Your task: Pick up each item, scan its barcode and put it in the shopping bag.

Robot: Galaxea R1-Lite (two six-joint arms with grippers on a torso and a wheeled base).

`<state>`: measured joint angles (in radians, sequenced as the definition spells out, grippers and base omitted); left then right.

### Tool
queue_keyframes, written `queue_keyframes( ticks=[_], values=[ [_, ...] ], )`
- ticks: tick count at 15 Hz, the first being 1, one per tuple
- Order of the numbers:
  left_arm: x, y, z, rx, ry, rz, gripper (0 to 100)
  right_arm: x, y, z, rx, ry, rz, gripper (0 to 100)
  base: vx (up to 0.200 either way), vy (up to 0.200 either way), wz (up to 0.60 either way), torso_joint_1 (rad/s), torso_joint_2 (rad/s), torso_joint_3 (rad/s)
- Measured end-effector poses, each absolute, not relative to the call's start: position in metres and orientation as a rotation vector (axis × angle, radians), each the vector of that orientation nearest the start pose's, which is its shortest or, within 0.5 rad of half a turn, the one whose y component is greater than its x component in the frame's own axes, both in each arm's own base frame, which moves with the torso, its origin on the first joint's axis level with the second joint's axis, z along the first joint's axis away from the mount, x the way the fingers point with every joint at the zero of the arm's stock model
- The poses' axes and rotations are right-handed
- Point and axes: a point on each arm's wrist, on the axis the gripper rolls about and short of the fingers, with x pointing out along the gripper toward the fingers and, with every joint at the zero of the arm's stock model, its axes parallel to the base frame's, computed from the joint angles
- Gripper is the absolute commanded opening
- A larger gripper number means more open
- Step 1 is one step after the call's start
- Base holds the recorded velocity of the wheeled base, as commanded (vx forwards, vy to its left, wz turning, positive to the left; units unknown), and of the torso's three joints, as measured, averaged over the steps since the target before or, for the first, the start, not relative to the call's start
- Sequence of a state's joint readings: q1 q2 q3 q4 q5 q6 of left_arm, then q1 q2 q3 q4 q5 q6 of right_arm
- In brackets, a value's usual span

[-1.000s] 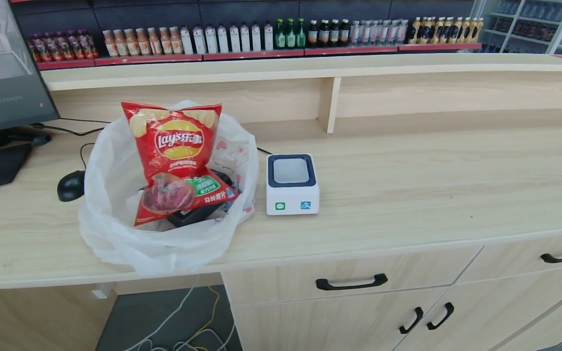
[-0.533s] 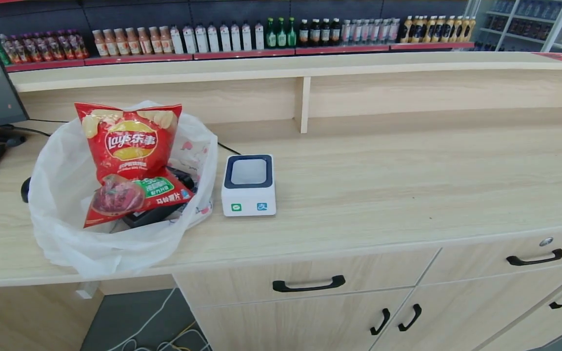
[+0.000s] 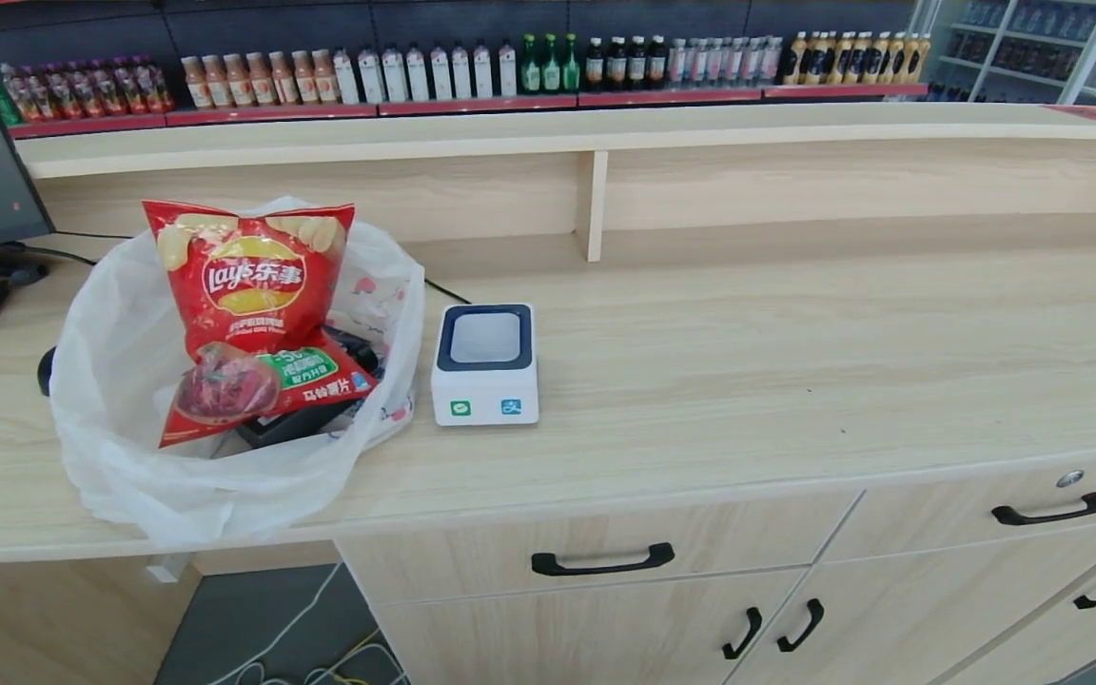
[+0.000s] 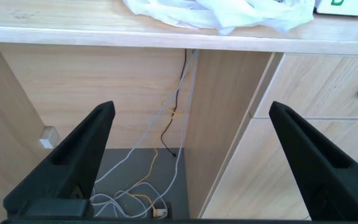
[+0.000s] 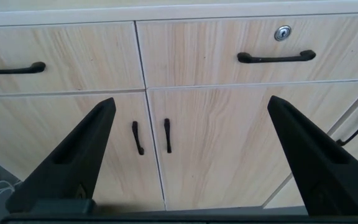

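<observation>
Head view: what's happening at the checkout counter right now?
Nothing is being handled at this moment. The red chip bag stands in the white shopping bag on the counter, with a dark item beneath its lower end. The scanner sits beside the bag. The left hand and right hand are both open and empty, held low, below counter height.

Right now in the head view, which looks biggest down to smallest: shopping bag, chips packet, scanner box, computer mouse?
1. shopping bag
2. chips packet
3. scanner box
4. computer mouse, though this is unsure because the bag hides most of it.
</observation>
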<state>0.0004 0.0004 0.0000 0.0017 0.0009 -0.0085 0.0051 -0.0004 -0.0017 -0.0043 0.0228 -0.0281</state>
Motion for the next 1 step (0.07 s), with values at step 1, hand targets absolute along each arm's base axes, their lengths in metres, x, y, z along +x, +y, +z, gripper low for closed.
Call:
queue_keyframes(
  ticks=[1],
  values=[
    [-0.0228,0.0,0.0753,-0.009,0.002,0.001,100,-0.023,0.0004,0.0764,-0.03,-0.007,0.027,100,0.0,0.0,0.0,0.0,0.0,0.0]
  ],
)
